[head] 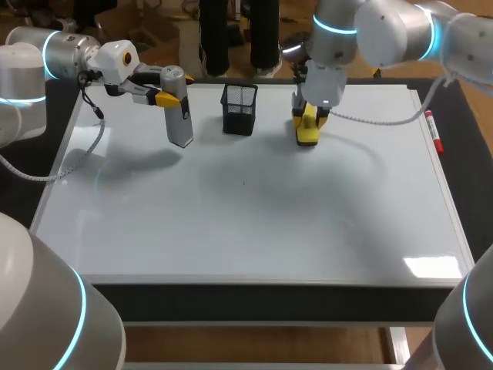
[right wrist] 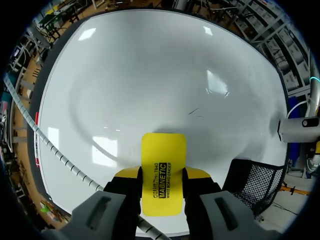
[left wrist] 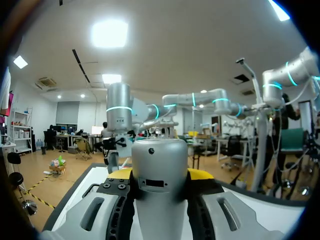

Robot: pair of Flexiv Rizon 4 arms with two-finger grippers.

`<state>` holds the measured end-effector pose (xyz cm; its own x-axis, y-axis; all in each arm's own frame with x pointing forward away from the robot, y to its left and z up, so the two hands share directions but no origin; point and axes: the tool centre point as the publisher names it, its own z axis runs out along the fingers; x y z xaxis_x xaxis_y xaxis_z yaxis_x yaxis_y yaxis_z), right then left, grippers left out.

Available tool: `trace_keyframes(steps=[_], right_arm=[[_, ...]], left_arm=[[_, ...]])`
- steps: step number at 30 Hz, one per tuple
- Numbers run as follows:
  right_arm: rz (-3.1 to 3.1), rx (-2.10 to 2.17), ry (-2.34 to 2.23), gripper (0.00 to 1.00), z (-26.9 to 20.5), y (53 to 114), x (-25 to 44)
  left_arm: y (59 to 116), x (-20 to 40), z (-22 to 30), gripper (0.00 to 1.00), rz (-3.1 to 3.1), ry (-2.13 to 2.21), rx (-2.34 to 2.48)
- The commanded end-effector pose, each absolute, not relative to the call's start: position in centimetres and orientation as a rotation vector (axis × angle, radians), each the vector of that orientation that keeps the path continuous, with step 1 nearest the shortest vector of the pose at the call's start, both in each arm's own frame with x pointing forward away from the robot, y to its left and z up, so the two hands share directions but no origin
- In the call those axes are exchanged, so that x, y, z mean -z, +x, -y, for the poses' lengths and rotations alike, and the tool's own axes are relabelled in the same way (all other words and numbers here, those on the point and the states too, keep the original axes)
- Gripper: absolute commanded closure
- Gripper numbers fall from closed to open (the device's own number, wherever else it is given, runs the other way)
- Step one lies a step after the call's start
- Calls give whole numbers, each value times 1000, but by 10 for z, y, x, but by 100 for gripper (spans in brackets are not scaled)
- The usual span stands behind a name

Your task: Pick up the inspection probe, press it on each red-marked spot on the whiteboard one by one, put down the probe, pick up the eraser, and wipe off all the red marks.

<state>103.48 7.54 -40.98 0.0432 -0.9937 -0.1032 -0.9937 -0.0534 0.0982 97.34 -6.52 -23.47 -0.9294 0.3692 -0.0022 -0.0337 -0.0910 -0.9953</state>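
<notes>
The inspection probe (head: pixel 179 116), a smooth silver-grey body with a rounded top, is clamped from both sides by the yellow-tipped fingers of the left gripper (head: pixel 177 89). It is held roughly upright above the far left part of the whiteboard (head: pixel 246 231). The eraser (right wrist: pixel 163 170), a flat yellow block with rounded corners, is pinched by the right gripper (right wrist: pixel 162 174) near the board's far edge; whether it touches the board cannot be told. Faint dark strokes (right wrist: pixel 194 111) are seen on the glossy white surface. A black mesh basket (head: pixel 239 108) stands between the grippers, and a red marker (head: pixel 434 132) lies at the right edge.
</notes>
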Motion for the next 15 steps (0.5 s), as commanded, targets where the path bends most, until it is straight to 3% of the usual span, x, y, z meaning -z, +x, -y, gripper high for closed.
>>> trace_keyframes(steps=[1, 11, 13, 15], right_arm=[[-2184, -277, -2304, 100, -78, 1049, 413], [-2191, -274, -2333, 100, -81, 1062, 418], [-2200, -275, -2329, 84, -81, 1062, 418], [-2204, -277, -2326, 60, -82, 1062, 419]], left_arm=[[973, 233, 65, 100, 1910, -368, -2101], [973, 233, 65, 100, 1910, -368, -2101], [973, 233, 65, 100, 1910, -368, -2101], [973, 233, 65, 100, 1910, -368, -2101]])
